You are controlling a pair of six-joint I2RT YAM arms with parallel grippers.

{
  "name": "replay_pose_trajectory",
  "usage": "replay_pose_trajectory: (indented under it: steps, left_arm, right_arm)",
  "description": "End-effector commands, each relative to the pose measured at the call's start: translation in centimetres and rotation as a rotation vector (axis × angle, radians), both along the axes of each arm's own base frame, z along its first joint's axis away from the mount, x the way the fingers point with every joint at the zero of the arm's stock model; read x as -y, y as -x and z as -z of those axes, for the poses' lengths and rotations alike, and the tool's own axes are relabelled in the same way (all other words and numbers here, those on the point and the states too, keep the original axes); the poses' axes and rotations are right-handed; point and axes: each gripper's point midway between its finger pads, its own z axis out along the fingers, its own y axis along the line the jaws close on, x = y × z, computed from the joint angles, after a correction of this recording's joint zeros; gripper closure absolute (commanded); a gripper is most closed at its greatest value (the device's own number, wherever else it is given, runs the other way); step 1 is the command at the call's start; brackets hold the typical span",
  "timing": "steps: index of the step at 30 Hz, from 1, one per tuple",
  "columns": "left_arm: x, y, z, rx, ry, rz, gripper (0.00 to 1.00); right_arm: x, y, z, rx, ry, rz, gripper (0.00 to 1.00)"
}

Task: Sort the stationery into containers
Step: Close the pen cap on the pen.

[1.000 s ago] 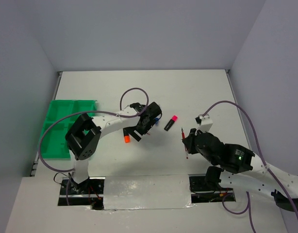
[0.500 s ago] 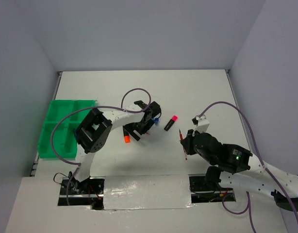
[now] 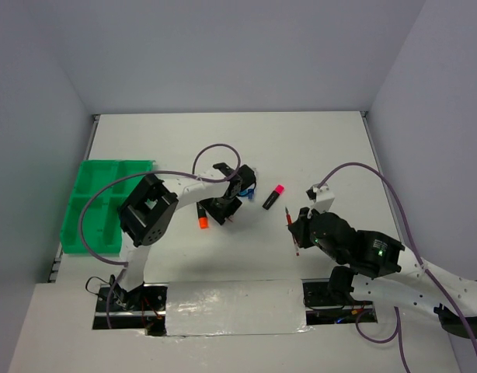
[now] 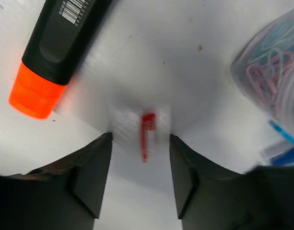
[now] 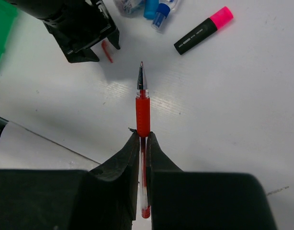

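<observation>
Clutter crowds the left gripper (image 4: 140, 142): orange-and-black plastic highlighter (image 4: 56, 48) to one side, clear rounded tub of coloured paper clips (image 4: 271, 72) to the other, neither between the jaws. Jaws stand apart, straddling tiny red plastic cap (image 4: 147, 128) lying on white table (image 3: 316, 148), with a gap on each side. Meanwhile right gripper (image 5: 142, 140) is clamped on thin red pen (image 5: 142, 108), tip pointing forward. Counted: one pink-and-black highlighter (image 5: 203, 30), one blue-capped clear tube beside the tub, one bright green four-compartment plastic tray (image 3: 91, 179) far left, well apart.
</observation>
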Motion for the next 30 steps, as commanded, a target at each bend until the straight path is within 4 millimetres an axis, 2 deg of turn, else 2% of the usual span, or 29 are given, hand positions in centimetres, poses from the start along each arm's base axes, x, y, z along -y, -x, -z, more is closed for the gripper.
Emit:
replay_pose_trajectory:
  steps: [1,2,3,8,14,16,18,19,21,22,23,24,27,30]
  left_arm:
    - [-1.3,1.5,1.4,-0.044,-0.021,0.013,0.39]
    - [-1.4,1.6,1.6,-0.047,-0.019,0.017,0.46]
    - [-1.4,1.8,1.8,-0.053,-0.015,0.016,0.63]
    - [-1.9,2.9,3.3,-0.095,-0.012,0.020,1.00]
    - [-2.5,4.2,4.3,-0.126,-0.009,0.076,1.00]
    - [-2.5,4.7,3.7,-0.101,-0.007,0.126,1.00]
    - [-2.1,4.0,2.8,-0.016,-0.009,0.161,1.00]
    - [-2.0,4.2,1.8,0.030,0.002,0.203,1.00]
    - [-1.6,3.2,0.2,0.137,0.015,0.227,1.00]
    - [-1.5,3.4,-1.3,0.191,0.032,0.271,1.00]
    - [-1.8,3.1,-2.2,0.243,0.021,0.283,1.00]
    - [-1.8,2.9,-3.9,0.303,0.045,0.313,1.00]
    - [-1.9,2.9,-6.0,0.380,0.051,0.348,1.00]
    - [-2.0,2.6,-7.1,0.394,0.029,0.408,1.00]
  right_arm:
    - [-0.5,-0.4,-1.0,0.034,-0.035,-0.003,1.00]
    - [-0.5,-0.3,-1.2,0.034,-0.037,-0.006,1.00]
    - [-0.4,-0.4,-1.4,0.037,-0.042,-0.005,1.00]
    - [-0.7,-0.2,-1.9,0.046,-0.066,-0.023,1.00]
    - [-1.4,0.2,-2.1,0.054,-0.096,-0.073,1.00]
    - [-1.9,0.4,-2.3,0.061,-0.118,-0.103,1.00]
    - [-3.0,0.7,-2.1,0.072,-0.156,-0.152,1.00]
    - [-3.7,0.6,-2.5,0.086,-0.193,-0.163,1.00]
    - [-4.5,0.9,-1.0,0.056,-0.198,-0.185,1.00]
    - [-4.9,0.8,-1.0,0.054,-0.220,-0.184,1.00]
    - [-5.1,0.9,-0.1,0.035,-0.216,-0.180,1.00]
    - [-5.4,1.0,0.5,0.023,-0.219,-0.186,1.00]
    - [-6.6,1.1,2.0,0.003,-0.250,-0.212,1.00]
    - [-7.6,1.2,3.5,-0.045,-0.239,-0.212,1.00]
